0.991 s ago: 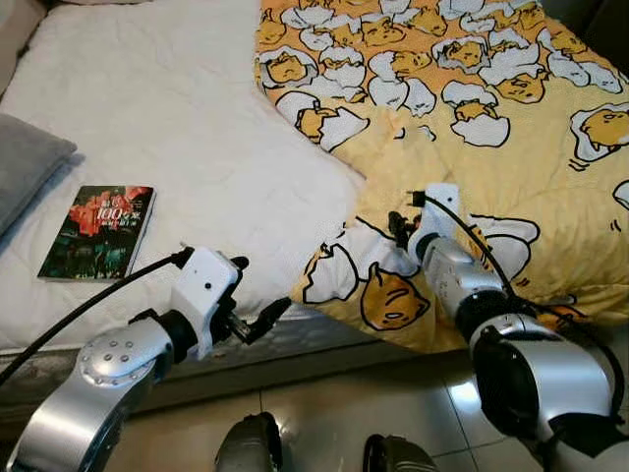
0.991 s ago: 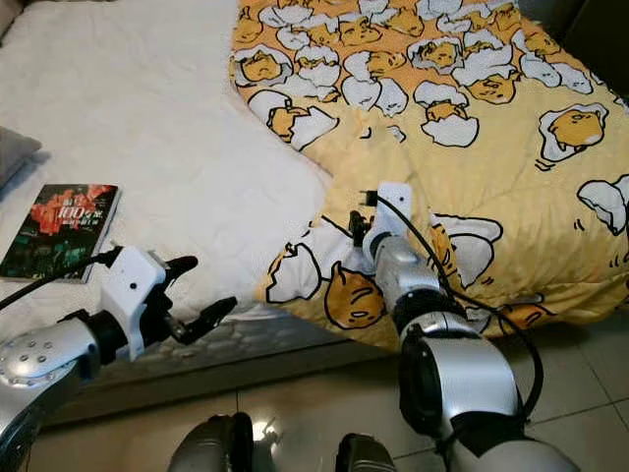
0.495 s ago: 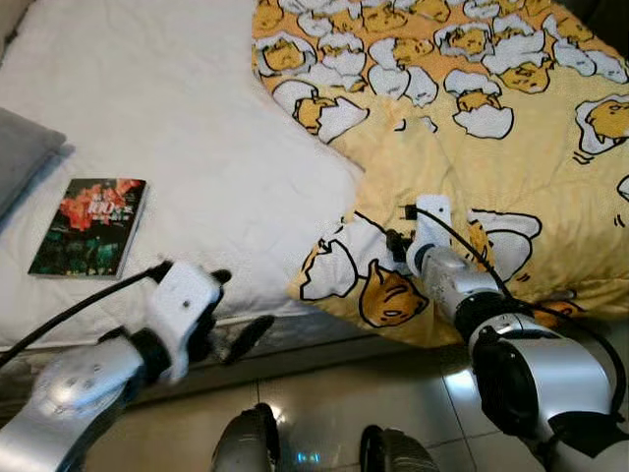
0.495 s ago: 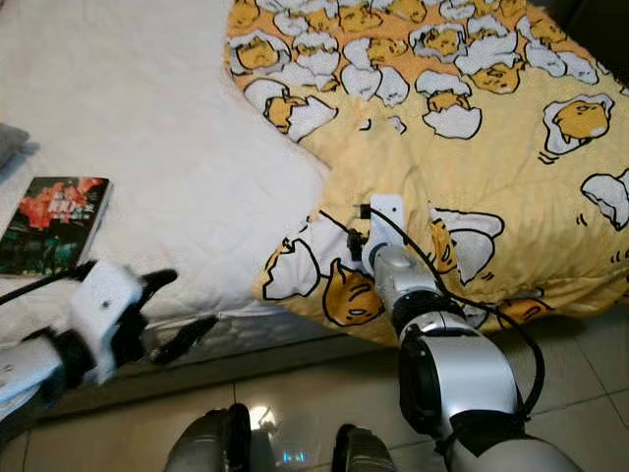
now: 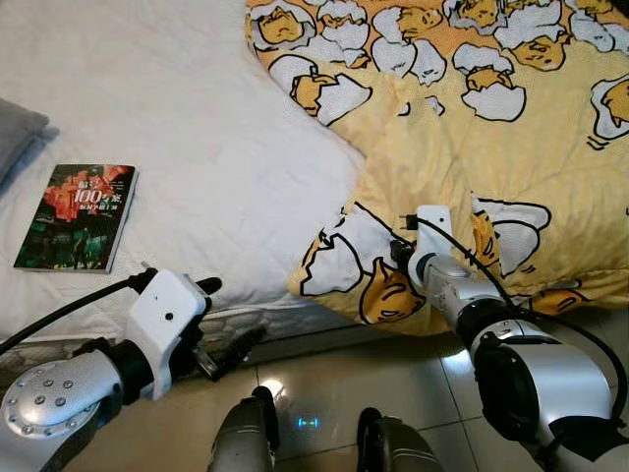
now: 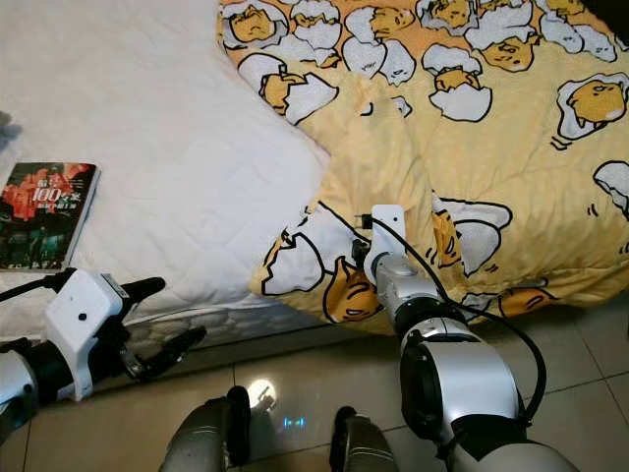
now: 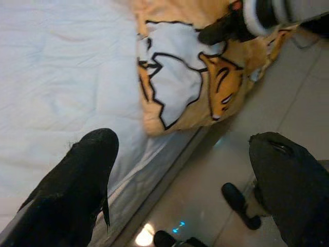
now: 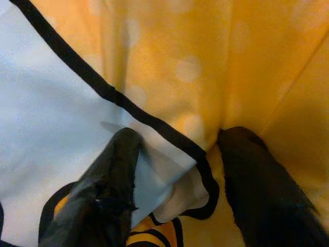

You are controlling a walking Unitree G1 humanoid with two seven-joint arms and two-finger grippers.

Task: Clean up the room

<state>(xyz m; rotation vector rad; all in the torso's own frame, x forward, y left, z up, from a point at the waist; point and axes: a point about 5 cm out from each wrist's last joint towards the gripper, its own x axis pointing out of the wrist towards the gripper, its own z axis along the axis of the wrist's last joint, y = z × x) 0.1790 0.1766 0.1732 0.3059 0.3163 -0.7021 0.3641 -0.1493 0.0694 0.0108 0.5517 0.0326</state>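
Since a second ago the left gripper (image 5: 228,332) has stayed near the mattress edge, fingers spread and empty. The right gripper (image 8: 175,170) stands open over a fold of the yellow blanket (image 5: 472,118) at its near corner. Tidying looks barely begun: the blanket lies rumpled, long axis running away, and the book (image 5: 77,216) still waits farther left.

Left gripper (image 5: 228,320) agape — right gripper (image 8: 177,180) open.
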